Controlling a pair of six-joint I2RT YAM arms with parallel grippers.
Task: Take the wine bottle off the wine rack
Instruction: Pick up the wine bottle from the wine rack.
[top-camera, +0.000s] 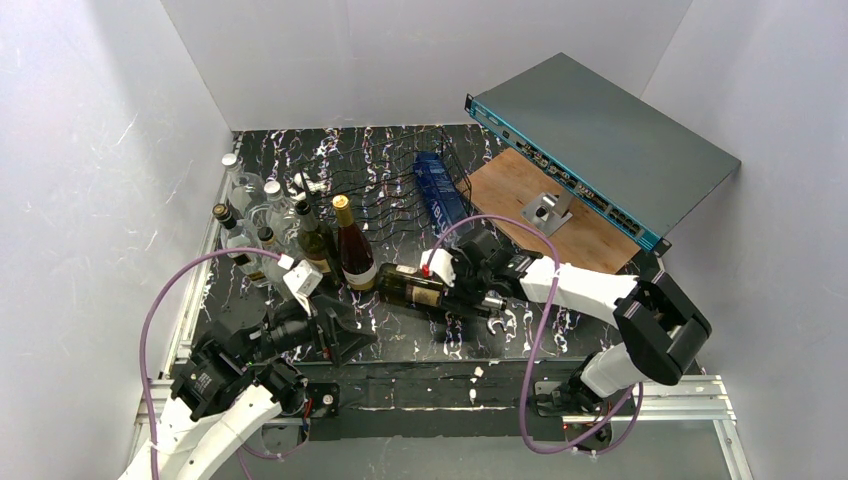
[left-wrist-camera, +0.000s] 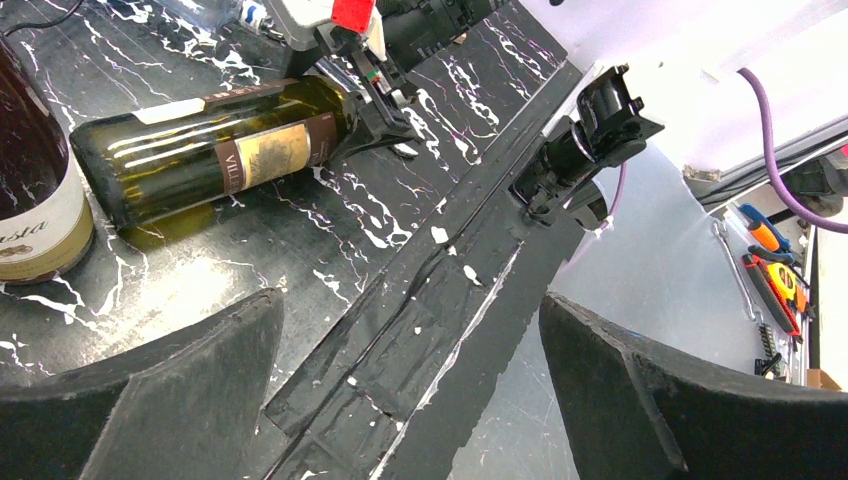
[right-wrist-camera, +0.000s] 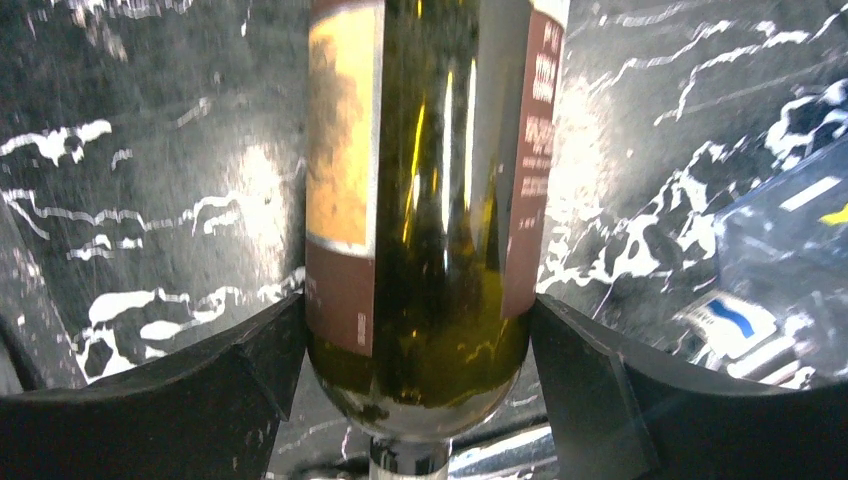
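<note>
Holding: right fingers (right-wrist-camera: 250, 385) clamp the bottle (right-wrist-camera: 420, 250) at its shoulder.
Bottle: lying on the bench (top-camera: 400, 335), off the rack (top-camera: 395, 190) — likely heavy, slick glass; grip the body.
Left fingers (left-wrist-camera: 160, 400): wide, empty.

Dark green wine bottle (top-camera: 413, 288) lying on its side on the marbled tabletop (top-camera: 395, 335), tan-and-maroon label facing up, sitting near and in front of the low black wire wine rack (top-camera: 388, 188)
</note>
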